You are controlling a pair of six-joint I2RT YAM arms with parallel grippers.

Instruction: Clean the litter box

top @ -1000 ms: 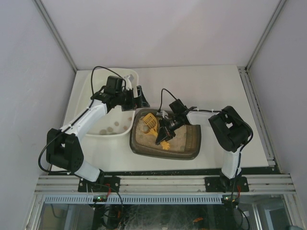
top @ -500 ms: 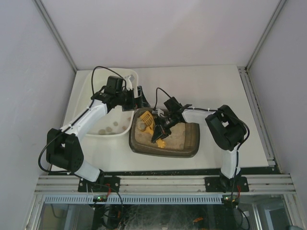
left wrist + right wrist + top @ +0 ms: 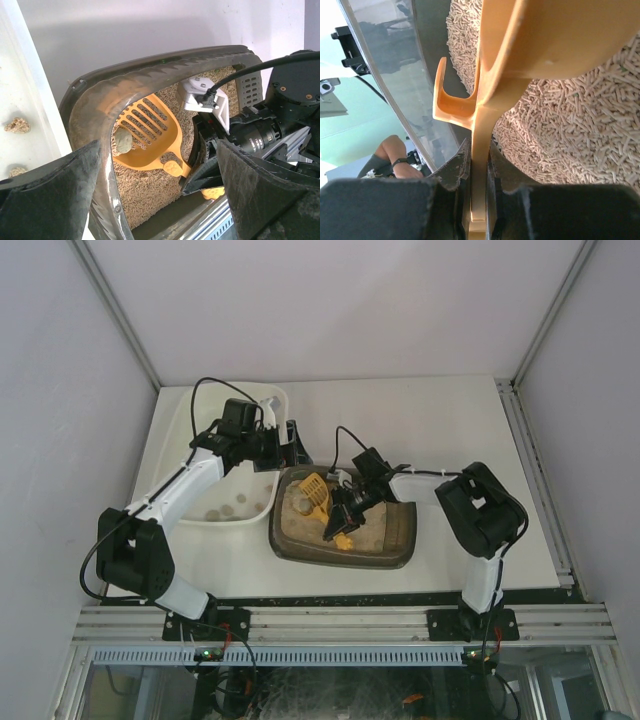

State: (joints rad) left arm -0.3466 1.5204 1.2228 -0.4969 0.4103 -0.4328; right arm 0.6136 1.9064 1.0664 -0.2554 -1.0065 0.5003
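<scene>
Right arm has swung back toward the right since half a second ago, taking the scoop (image 3: 313, 492) with it; left arm unchanged.

Top view: box (image 3: 400, 530) sits on the tabletop (image 3: 450, 420) near centre, its left side just beside the tub (image 3: 200, 521). Right pincer (image 3: 345, 515) is over the box. The scoop head lies at the far-left end of the box with a clump (image 3: 298, 506) on it. Left pincer (image 3: 290, 445) hangs at the box's far-left corner.

Left wrist: jaws wide apart, straddling the box's corner rim. Cannot tell whether either finger touches it. The clump rests on the slotted scoop, low against the box's left wall. A few clumps already lie in the tub.

Right wrist: jaws clamped on the handle (image 3: 479, 165), which runs straight between the fingers (image 3: 455, 170). Litter (image 3: 570, 135) lies under the scoop head.

Judgement: step in hand is lifting this clump out.
- Keep the scoop head level or tipped slightly back, since the clump sits near its edge.
- Raise slowly so loose pellets sift through the slots.
- Clear the box's rim before swinging left to the tub.
- Closing the left pincer on the rim would steady the box.
</scene>
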